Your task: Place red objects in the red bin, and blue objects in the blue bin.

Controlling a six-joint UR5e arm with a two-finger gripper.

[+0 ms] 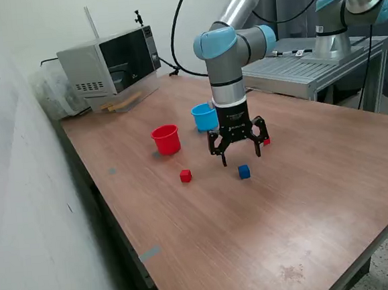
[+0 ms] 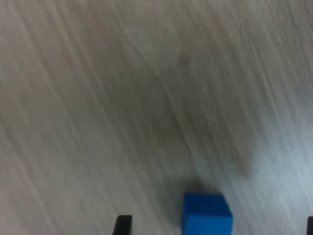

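The red bin and the blue bin stand upright on the wooden table, the blue one farther back. One red cube lies in front of the red bin. A second red cube peeks out behind a gripper finger. A dark blue cube rests on the table just below and slightly to the exterior view's right of my gripper. The gripper hangs above the table, open and empty. The wrist view, blurred, shows the blue cube between the fingertips.
A microwave sits at the table's back corner on the exterior view's left, beside a white wall. A second arm's base stands on a metal table behind. The table's left edge in the exterior view runs close to the wall.
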